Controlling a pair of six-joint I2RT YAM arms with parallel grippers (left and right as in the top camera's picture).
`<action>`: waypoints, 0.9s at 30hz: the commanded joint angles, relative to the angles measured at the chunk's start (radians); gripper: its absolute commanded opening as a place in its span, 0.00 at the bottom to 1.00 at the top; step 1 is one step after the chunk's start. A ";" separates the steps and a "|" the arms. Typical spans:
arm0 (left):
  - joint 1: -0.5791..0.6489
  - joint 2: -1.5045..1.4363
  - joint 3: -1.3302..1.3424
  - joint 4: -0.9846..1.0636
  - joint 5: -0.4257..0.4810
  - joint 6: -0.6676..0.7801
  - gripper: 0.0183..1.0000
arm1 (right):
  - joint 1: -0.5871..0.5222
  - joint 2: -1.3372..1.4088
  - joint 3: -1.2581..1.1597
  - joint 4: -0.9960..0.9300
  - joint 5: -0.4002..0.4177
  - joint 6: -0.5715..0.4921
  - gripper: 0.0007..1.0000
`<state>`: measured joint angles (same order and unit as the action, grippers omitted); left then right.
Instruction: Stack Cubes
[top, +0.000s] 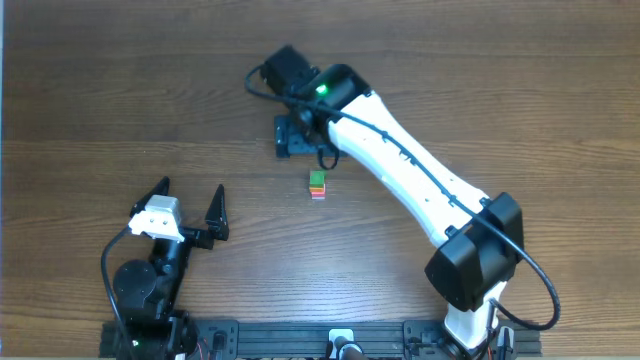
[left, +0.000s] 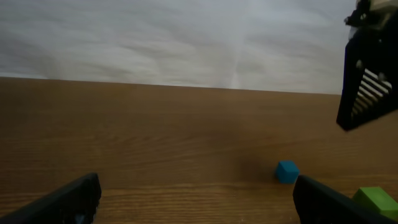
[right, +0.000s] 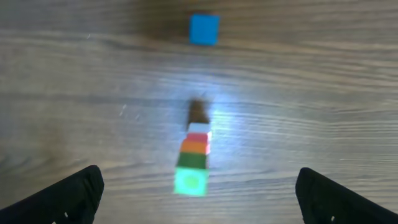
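Observation:
A small stack of cubes (top: 318, 184) stands mid-table, green on top with orange, red and white below (right: 193, 160). A single blue cube (right: 204, 28) lies on the wood beyond the stack, apart from it; the left wrist view has it too (left: 286, 171), with the stack's green top (left: 376, 200) beside it. My right gripper (top: 300, 140) hangs open high above the stack (right: 199, 202), holding nothing. My left gripper (top: 191, 188) sits open and empty near the table's front left (left: 196, 202), well away from the cubes. The right gripper (left: 370, 74) hangs at the edge of the left wrist view.
The wooden table (top: 520, 90) is bare around the cubes, with open room on all sides. A pale wall (left: 186, 37) rises behind the far edge.

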<state>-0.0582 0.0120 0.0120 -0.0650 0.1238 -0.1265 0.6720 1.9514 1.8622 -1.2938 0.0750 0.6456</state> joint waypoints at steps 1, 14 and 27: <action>-0.005 -0.005 -0.006 0.000 -0.002 0.014 1.00 | -0.053 0.061 0.016 0.024 0.008 -0.087 0.99; -0.005 -0.005 -0.006 -0.001 -0.001 0.014 1.00 | -0.077 0.261 0.025 0.140 -0.006 -0.158 0.99; -0.005 -0.005 -0.006 0.000 -0.001 0.014 1.00 | -0.095 0.270 0.036 0.213 -0.006 -0.177 0.99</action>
<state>-0.0582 0.0120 0.0120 -0.0650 0.1238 -0.1265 0.5934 2.2063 1.8706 -1.0874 0.0700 0.4847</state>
